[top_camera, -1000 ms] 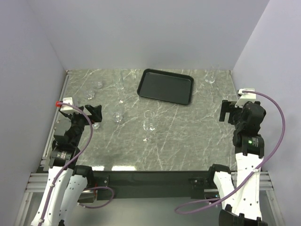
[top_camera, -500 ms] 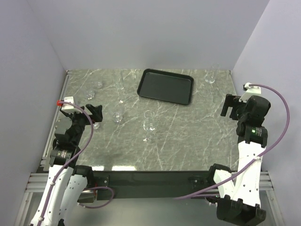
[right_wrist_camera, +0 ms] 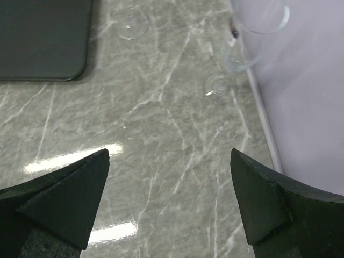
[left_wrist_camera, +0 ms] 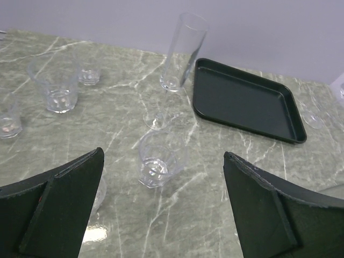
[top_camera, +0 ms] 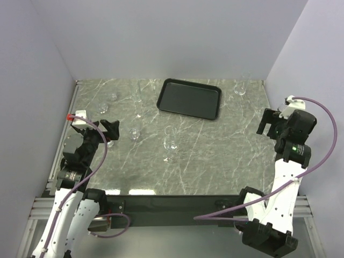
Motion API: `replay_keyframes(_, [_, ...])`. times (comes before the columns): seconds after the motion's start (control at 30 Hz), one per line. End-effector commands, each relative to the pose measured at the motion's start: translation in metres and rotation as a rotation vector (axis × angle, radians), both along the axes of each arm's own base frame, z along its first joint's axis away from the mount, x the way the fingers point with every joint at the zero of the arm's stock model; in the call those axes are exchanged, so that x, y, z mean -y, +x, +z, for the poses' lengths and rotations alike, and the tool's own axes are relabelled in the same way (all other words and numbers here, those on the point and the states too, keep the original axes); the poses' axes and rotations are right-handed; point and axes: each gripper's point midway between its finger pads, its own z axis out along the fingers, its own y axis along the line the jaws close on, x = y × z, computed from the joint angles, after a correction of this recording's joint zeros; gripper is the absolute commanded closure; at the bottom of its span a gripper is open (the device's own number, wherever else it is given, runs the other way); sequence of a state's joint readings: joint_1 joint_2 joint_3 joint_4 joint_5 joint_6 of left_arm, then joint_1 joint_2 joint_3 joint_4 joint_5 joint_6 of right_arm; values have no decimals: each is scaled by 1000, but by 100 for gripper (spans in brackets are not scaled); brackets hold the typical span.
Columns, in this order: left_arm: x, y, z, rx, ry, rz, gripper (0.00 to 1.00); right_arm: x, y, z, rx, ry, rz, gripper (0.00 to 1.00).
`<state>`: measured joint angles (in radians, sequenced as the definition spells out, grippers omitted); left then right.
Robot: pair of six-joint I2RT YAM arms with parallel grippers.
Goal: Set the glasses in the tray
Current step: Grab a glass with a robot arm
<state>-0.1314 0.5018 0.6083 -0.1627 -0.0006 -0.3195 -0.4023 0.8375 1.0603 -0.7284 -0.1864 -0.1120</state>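
Note:
The black tray [top_camera: 188, 99] lies empty at the back centre; it also shows in the left wrist view [left_wrist_camera: 244, 102] and as a corner in the right wrist view [right_wrist_camera: 43, 37]. Clear glasses stand on the marble: a tall flute [top_camera: 138, 99], a tumbler [top_camera: 134, 133], a stemmed wine glass [top_camera: 171, 142], and a stemmed glass [top_camera: 240, 88] at the back right. My left gripper [top_camera: 110, 128] is open and empty, with the tumbler [left_wrist_camera: 157, 161] just ahead of its fingers and the flute [left_wrist_camera: 180, 59] beyond. My right gripper [top_camera: 267, 122] is open and empty, short of the back-right glass [right_wrist_camera: 252, 37].
More glasses stand at the back left: a wide tumbler [left_wrist_camera: 54, 86] and two small ones [left_wrist_camera: 88, 75] [left_wrist_camera: 8, 123]. Another small glass [left_wrist_camera: 97, 193] sits right beside my left finger. The lilac side wall [right_wrist_camera: 312, 97] runs close along the right of my right gripper.
My right arm has swung right and toward the back, nearer the right wall. My left gripper has shifted slightly. No glass has moved.

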Motion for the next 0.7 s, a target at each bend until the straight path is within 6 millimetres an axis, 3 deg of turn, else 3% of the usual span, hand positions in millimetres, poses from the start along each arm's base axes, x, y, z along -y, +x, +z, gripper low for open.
replay_keyframes(0.0, [3,0,20,41,6,-5,1,16,-2,20,51,-8,-75,0])
replay_keyframes(0.17, [10,1,15,22,24,-22,1,37,5,16,48,42,-155,1])
replay_keyframes(0.4, [11,1,12,12,45,-14,0,63,33,10,8,67,-208,4])
replay_keyframes(0.67, [21,7,0,-36,47,-42,1,86,38,-2,-2,25,-304,5])
